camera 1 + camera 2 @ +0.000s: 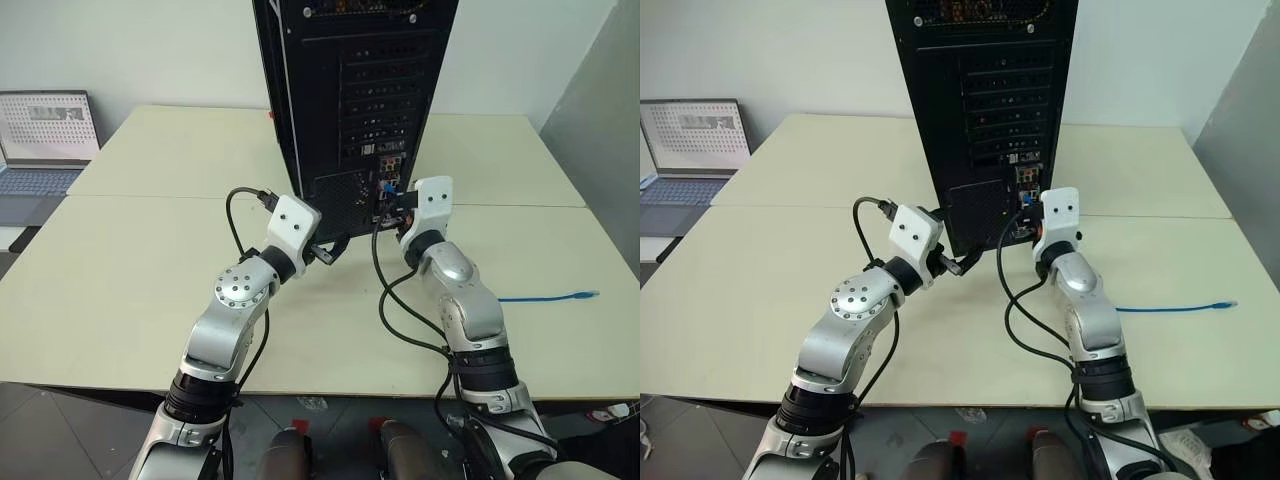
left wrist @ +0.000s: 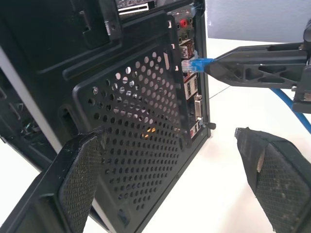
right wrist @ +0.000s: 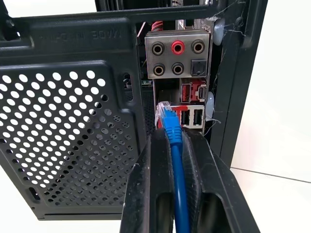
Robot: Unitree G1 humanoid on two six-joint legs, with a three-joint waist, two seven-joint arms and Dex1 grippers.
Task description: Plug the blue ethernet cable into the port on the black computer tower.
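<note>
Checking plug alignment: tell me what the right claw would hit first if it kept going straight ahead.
Probably the black computer tower: the right claw, shut on the blue ethernet cable, points its plug at the rear socket panel, just short of the sockets. The exact port is unclear.

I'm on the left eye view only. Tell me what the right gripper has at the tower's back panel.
Observer: The right gripper is shut on the blue ethernet cable just behind its clear plug, which points at the sockets of the black computer tower.
Operator: Say whether the plug is in.
Observer: In the left wrist view the plug tip is at a socket beside the mesh vent; I cannot tell if it is seated.
Operator: Give me the left gripper.
Observer: The left gripper is open, with one finger at the tower's mesh vent and the other out over the table.
</note>
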